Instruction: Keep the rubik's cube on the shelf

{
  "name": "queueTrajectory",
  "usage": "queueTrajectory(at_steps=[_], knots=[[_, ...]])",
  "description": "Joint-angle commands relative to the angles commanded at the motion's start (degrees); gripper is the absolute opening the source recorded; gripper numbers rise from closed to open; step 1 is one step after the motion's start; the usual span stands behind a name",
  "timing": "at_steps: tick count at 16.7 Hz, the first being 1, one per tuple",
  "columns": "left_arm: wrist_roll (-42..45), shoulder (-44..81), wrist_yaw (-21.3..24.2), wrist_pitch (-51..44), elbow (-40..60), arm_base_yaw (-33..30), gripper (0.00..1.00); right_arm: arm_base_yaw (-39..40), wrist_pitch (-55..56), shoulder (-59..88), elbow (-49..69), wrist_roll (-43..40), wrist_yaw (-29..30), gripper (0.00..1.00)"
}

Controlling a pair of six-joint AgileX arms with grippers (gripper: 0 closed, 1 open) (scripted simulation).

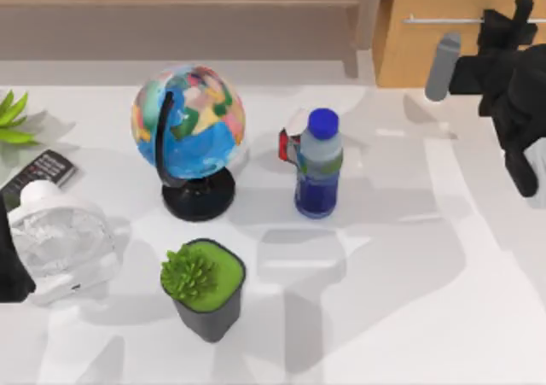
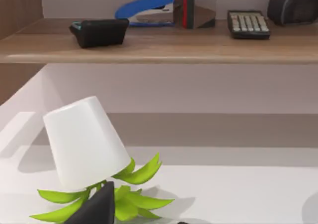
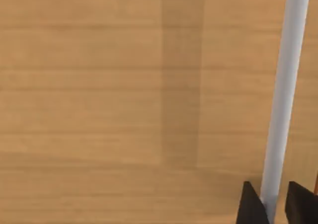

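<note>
Right hand [image 3: 275, 207], fingers spread astride the handle [image 3: 285, 85] with the drawer [image 3: 99, 85] front just ahead, apparently poised to pull; left arm [image 1: 10, 274] parked.

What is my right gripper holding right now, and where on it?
The right gripper straddles the drawer's metal handle, a fingertip on each side of the bar near one end; a firm clamp cannot be told.

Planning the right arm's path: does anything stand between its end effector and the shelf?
The right end effector, fingers astride the drawer's metal handle, has the upright post between it and the shelf recess; nothing else visible there. The left arm sits at the table's left edge.
</note>
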Motion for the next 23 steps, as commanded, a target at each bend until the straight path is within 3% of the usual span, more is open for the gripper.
queueTrajectory(at_steps=[10,18,23], knots=[[0.00,0.00,0.00,0.00,0.00,0.00,1.00,0.23,-0.05,-0.08,-0.26,0.21,0.01,0.00],[0.00,0.00,0.00,0.00,0.00,0.00,1.00,2.04,8.13,-6.50,-15.34,0.24,1.76,0.00],[0.00,0.00,0.00,0.00,0.00,0.00,1.00,2.09,8.87,-6.83,-16.26,0.28,1.90,0.00]])
